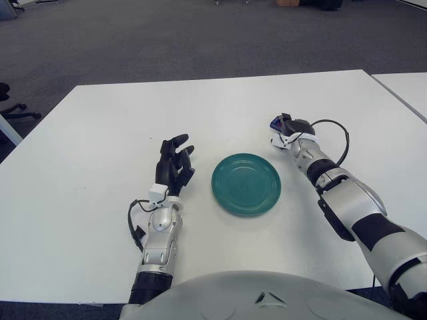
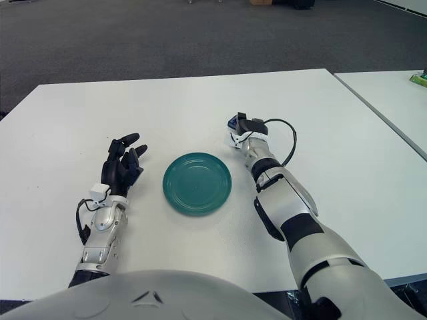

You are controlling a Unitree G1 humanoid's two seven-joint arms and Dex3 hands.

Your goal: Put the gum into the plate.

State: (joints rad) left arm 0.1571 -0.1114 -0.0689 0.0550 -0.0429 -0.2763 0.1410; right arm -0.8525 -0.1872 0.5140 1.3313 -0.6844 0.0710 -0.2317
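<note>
A small blue gum pack (image 1: 275,123) shows at the tip of my right hand (image 1: 288,128), which is open around it at the table, up and to the right of the plate. The teal plate (image 1: 223,175) sits in the middle of the white table (image 1: 93,153) with nothing in it. Most of the gum is hidden by the fingers. My left hand (image 1: 175,159) shows to the left of the plate, fingers spread and holding nothing.
A second white table (image 1: 408,87) stands to the right across a narrow gap, with a green item (image 2: 419,79) on it. A black chair base (image 1: 10,108) shows at the far left on the grey carpet.
</note>
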